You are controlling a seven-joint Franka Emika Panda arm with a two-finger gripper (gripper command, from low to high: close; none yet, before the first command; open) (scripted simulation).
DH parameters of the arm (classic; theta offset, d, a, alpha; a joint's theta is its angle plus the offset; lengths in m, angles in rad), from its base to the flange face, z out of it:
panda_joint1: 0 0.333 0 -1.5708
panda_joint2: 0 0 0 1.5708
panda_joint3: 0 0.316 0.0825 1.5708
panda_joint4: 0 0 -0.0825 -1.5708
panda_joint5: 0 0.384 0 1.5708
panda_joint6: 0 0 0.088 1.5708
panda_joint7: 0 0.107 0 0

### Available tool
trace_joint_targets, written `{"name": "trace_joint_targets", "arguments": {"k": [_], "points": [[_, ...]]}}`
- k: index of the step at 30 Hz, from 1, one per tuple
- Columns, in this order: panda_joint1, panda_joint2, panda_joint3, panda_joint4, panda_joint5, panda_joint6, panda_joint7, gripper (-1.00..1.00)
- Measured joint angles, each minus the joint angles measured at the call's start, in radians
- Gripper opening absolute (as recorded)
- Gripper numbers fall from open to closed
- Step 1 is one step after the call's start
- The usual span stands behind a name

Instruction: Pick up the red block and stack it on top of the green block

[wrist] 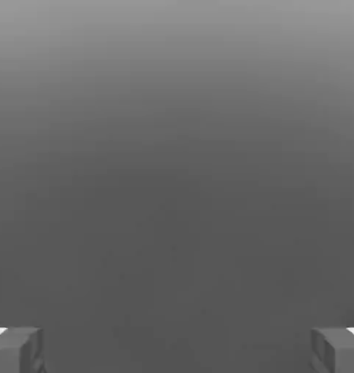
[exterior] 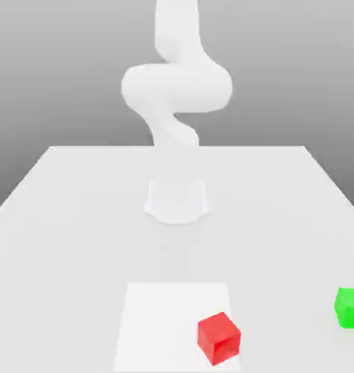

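A red block (exterior: pixel 218 337) sits on the white table (exterior: pixel 78 218) near its front edge, a little to the exterior view's right of centre, on a brighter square patch (exterior: pixel 158 320). A green block (exterior: pixel 350 307) rests on the table at the exterior view's far right, apart from the red one. The white arm (exterior: pixel 176 87) rises from its base (exterior: pixel 177 200) at the middle of the table and bends upward out of the frame. In the hand view, my gripper (wrist: pixel 177 350) is open, with its two grey fingertips (wrist: pixel 16 348) far apart and only grey background between them.
The arm's round base stands behind the blocks. The table's far edge runs across the exterior view at about mid-height, and its side edges slant outward toward the front.
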Motion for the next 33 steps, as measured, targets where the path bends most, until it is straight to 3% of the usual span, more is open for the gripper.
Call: {"name": "trace_joint_targets", "arguments": {"k": [23,28,29,33], "points": [[0.124,0.840,0.004,-0.193,0.005,0.345,-0.308,0.00],[0.125,1.021,0.006,-0.182,-0.002,0.479,-0.319,0.00],[0.125,1.055,0.006,-0.177,-0.002,0.508,-0.320,-1.00],[0.125,1.055,0.006,-0.177,-0.003,0.507,-0.319,-1.00]]}}
